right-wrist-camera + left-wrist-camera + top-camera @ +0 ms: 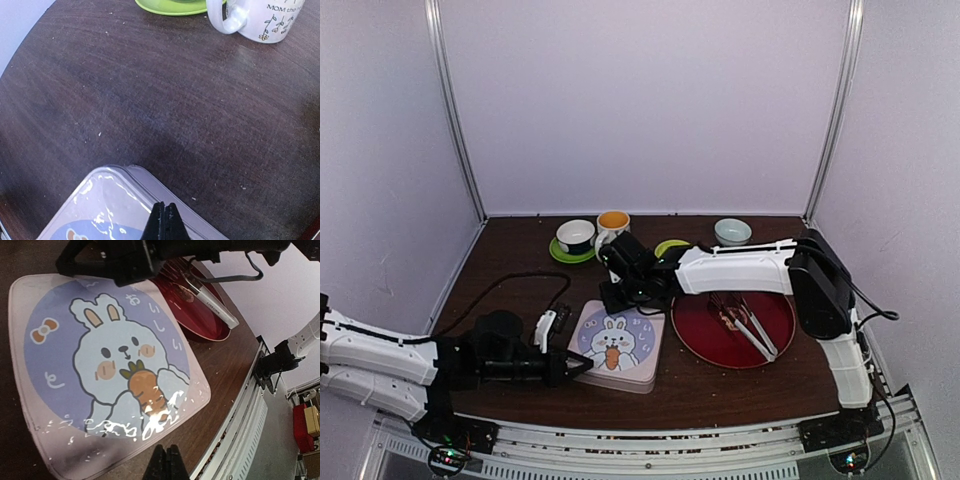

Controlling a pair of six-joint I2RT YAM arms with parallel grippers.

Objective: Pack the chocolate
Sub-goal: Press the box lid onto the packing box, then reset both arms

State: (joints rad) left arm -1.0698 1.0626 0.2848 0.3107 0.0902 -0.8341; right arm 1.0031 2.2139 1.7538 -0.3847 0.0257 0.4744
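A square box with a bunny-and-carrot lid [617,345] lies closed at the table's near middle; the lid [105,365] fills the left wrist view. No chocolate shows in any view. My left gripper [582,366] is shut with nothing in it, its tips [167,452] just off the box's near-left edge. My right gripper [616,297] is shut and empty too. Its tips [164,210] sit over the far rim of the box [100,210], and I cannot tell whether they touch it.
A red plate [705,335] with metal tongs [750,325] lies right of the box. At the back stand a cup on a green saucer [576,235], a white mug [612,225], a green bowl [670,246] and a small bowl [732,231]. A black cable loops at the left.
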